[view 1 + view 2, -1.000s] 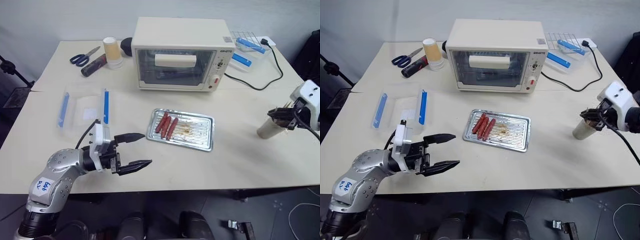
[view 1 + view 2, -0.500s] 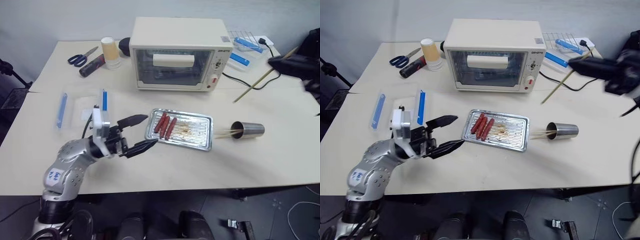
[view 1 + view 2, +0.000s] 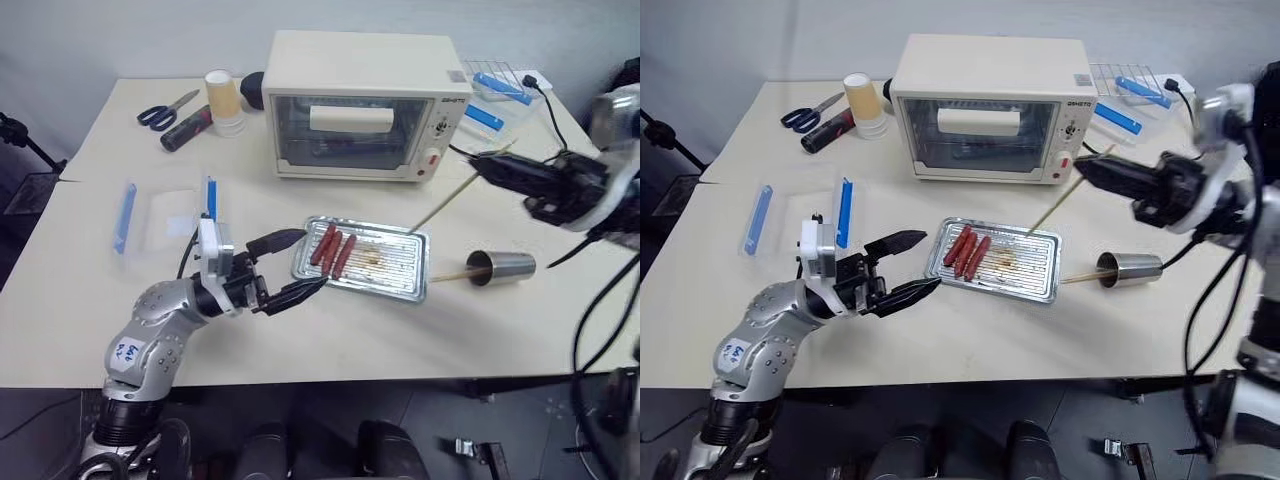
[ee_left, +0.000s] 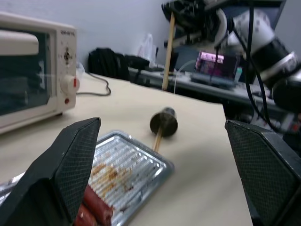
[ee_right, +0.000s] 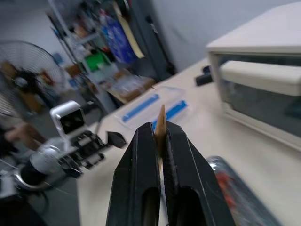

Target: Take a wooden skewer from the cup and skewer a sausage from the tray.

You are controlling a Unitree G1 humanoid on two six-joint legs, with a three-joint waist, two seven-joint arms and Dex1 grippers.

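Note:
The shiny tray (image 3: 398, 268) lies mid-table with three reddish-brown sausages (image 3: 333, 251) at its left end. My right gripper (image 3: 478, 161) hangs in the air beyond the tray's right side, shut on a wooden skewer (image 3: 441, 204) that slants down toward the tray. In the right wrist view the skewer (image 5: 161, 123) stands pinched between the black fingers (image 5: 141, 165). The metal cup (image 3: 504, 267) lies on its side right of the tray, with more skewers (image 3: 450, 275) sticking out. My left gripper (image 3: 311, 260) is open at the tray's left edge, holding nothing.
A cream toaster oven (image 3: 365, 105) stands behind the tray, its cord (image 3: 500, 172) trailing right. Stacked paper cups (image 3: 222, 101), scissors (image 3: 165, 110) and a dark tube (image 3: 187, 130) sit at the back left. A clear blue-clipped box (image 3: 165, 215) lies at the left.
The cup went from upright to lying on its side. My right gripper swung left with the skewer toward the tray. My left gripper shifted right to the tray's edge.

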